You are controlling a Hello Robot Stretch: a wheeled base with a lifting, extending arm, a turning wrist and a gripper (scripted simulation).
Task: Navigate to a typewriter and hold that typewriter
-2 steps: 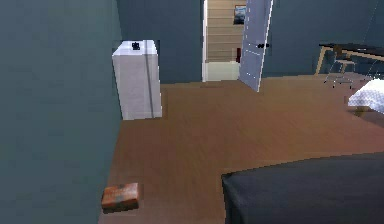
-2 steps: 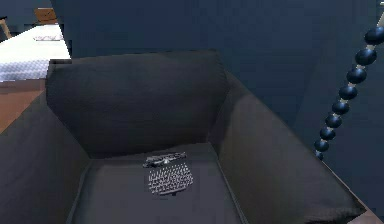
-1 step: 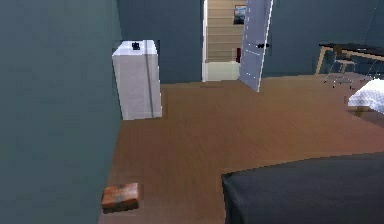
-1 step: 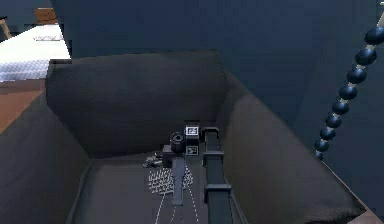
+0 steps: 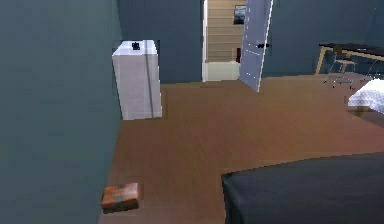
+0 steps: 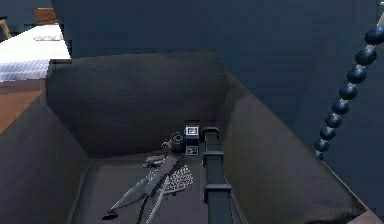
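The pincer (image 6: 148, 190) lies low over the seat of a dark grey armchair (image 6: 130, 100), its two thin pale-grey fingers (image 6: 130, 197) slanting down toward the arm side view's lower left. How the fingers stand to one another cannot be told, nor whether they hold anything, since the seat cushion lies right behind them. Just right of the pincer stand two small white marker squares (image 6: 192, 131) at the end of the dark square arm bar (image 6: 212, 180). The armchair wraps around the pincer: a broad, smooth backrest beyond it and a thick padded armrest on either side, all matt and soft-edged. Behind the backrest is a flat deep-blue wall (image 6: 200, 30). Well to the pincer's right hangs a curved string of round dark-blue beads (image 6: 345, 90). Far off to the pincer's upper left is a white bed (image 6: 30, 55) on a brown wooden floor (image 6: 12, 105). In the forward view the same brown floor (image 5: 230, 120) runs to a boxy white cabinet (image 5: 137, 80) with a small dark thing (image 5: 135, 45) on top, too small to tell whether it is the typewriter. A flat reddish-brown box (image 5: 122, 195) lies on the floor near the teal wall (image 5: 50, 100), a white door (image 5: 257, 45) stands ajar, and a dark-topped table (image 5: 350, 46) is at that view's right.
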